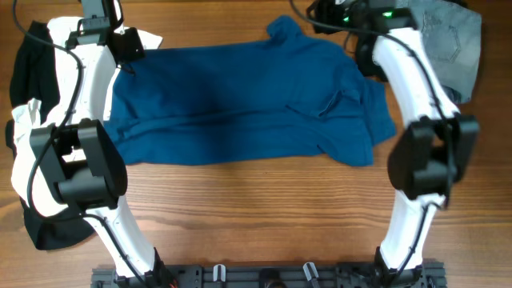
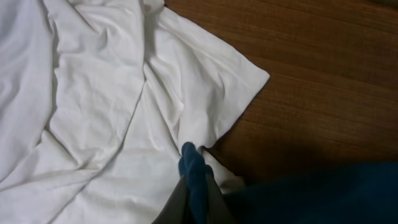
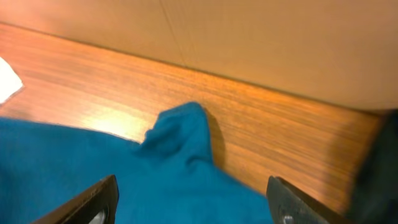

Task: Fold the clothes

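A blue T-shirt (image 1: 248, 100) lies spread across the middle of the wooden table, folded roughly in half lengthwise. My left gripper (image 2: 198, 190) is at the shirt's far left corner, shut on a pinch of blue fabric (image 2: 196, 171), with a white garment (image 2: 106, 93) under it. My right gripper (image 3: 193, 202) is open and empty, hovering over the shirt's far right part (image 3: 177, 134) near a raised sleeve tip. In the overhead view the left gripper (image 1: 120, 44) and right gripper (image 1: 344, 20) sit at the table's far edge.
A white garment (image 1: 148, 38) peeks out at the far left. A black garment (image 1: 32, 56) lies at the left edge, and a grey garment (image 1: 456, 44) at the far right. Bare wood (image 1: 256, 208) fills the near half of the table.
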